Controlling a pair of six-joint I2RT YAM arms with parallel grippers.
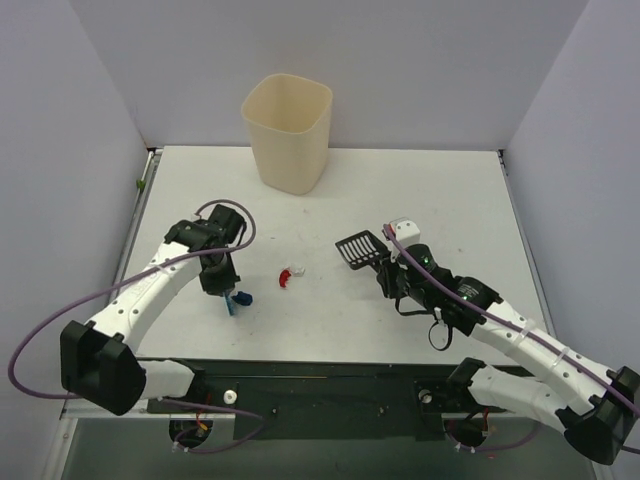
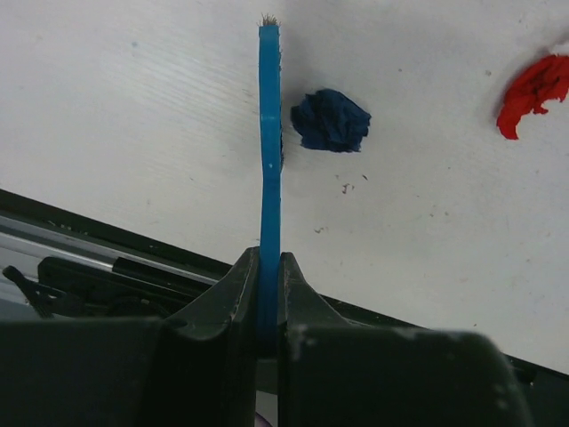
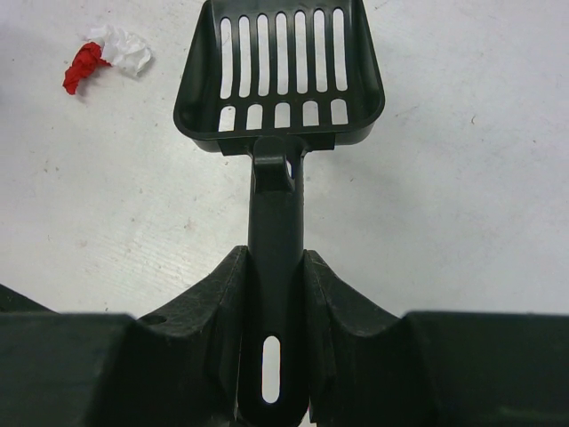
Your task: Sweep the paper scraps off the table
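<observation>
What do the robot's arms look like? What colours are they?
The left arm and the right arm are both made of smooth white tubes joined by chunky black joints. A thin purple cable loops along each one. The left gripper and the right gripper are black and blocky, and get narrower toward their tips.

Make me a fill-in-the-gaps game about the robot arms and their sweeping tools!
The left end effector grips the thin blue plastic brush; the crumpled paper wad beside it is dark ___.
The right end effector grips the black slotted plastic scoop by its ___.
The small paper scrap near the scoop is white and ___.
Missing words: blue, handle, red.
</observation>
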